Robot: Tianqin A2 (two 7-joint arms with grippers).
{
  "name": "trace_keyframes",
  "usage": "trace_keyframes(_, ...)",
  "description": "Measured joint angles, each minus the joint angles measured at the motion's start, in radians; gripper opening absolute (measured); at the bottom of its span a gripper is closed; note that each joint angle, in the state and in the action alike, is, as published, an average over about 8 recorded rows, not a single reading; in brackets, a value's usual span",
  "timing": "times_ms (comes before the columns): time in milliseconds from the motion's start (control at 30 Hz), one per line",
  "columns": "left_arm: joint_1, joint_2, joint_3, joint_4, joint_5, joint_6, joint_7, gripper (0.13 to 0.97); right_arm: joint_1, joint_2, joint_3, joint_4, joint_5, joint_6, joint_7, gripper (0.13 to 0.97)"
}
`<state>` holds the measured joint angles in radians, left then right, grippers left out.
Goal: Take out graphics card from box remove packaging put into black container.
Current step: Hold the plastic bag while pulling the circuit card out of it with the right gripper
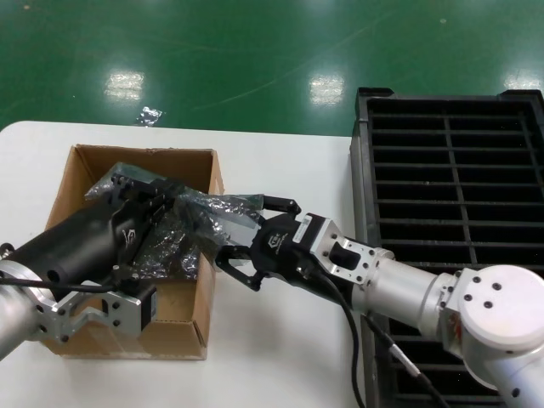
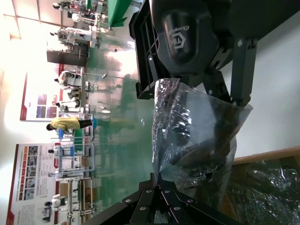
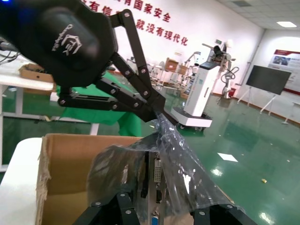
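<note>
Table (image 1: 280, 357): white, with a round corner at the far left.
Floor (image 1: 238, 51): green and shiny, with bright light spots.
Shiny scrap (image 1: 150, 115): small, crinkly, on the floor just past the table.

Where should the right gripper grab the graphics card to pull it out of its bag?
Probably the graphics card by its silver bracket end, which faces the open right gripper inside the packaging. Approach from the black container side; the left gripper pinches the opposite end.
</note>
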<state>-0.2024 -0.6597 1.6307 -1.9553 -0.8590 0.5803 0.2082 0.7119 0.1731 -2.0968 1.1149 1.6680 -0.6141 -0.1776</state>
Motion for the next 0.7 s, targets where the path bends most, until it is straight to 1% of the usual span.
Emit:
trace_keyframes(167, 0.000, 0.000, 0.000, 0.000, 0.000, 0.000, 0.000, 0.139, -0.002, -0.031, 0.017, -0.019, -0.010, 0.020, 0.004, 0.381)
trace_keyframes(467, 0.000, 0.000, 0.000, 0.000, 0.000, 0.000, 0.000, 0.139, -0.007, -0.061, 0.039, -0.039, -0.023, 0.038, 0.002, 0.312)
trace_keyframes(700, 0.000, 0.000, 0.000, 0.000, 0.000, 0.000, 0.000, 0.139, -0.019, -0.058, 0.049, -0.021, -0.034, 0.038, 0.015, 0.217)
